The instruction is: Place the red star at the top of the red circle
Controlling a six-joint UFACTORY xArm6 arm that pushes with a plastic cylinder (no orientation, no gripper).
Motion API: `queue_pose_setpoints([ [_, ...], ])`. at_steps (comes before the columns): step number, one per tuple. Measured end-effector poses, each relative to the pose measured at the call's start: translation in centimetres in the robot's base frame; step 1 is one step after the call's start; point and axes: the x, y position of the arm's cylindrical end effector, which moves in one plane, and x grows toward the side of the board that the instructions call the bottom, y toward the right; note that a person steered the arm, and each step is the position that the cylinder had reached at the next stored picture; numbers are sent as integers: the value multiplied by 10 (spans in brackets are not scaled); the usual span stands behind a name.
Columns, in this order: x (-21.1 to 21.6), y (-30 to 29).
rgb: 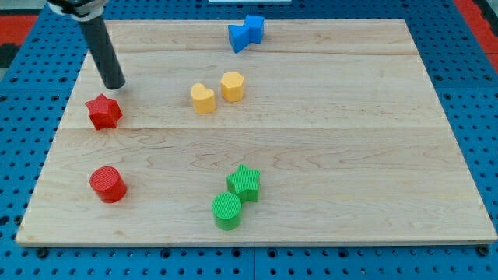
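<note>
The red star [103, 111] lies on the wooden board at the view's left. The red circle [107, 184] lies below it, nearer the view's bottom, with a clear gap between them. My tip [114, 85] stands just above the red star and slightly to its right, close to it; I cannot tell if it touches. The dark rod rises from the tip toward the view's top left.
A yellow heart [202, 99] and a yellow hexagon [232, 85] sit side by side near the middle. Two blue blocks [246, 33] touch at the top edge. A green star [244, 183] and a green circle [227, 211] touch at the bottom centre. The wooden board [350, 155] rests on a blue pegboard.
</note>
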Motion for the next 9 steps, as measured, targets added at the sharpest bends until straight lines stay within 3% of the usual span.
queue_pose_setpoints([
  [3, 40, 39],
  [4, -22, 6],
  [5, 28, -19],
  [6, 93, 28],
  [9, 125, 50],
])
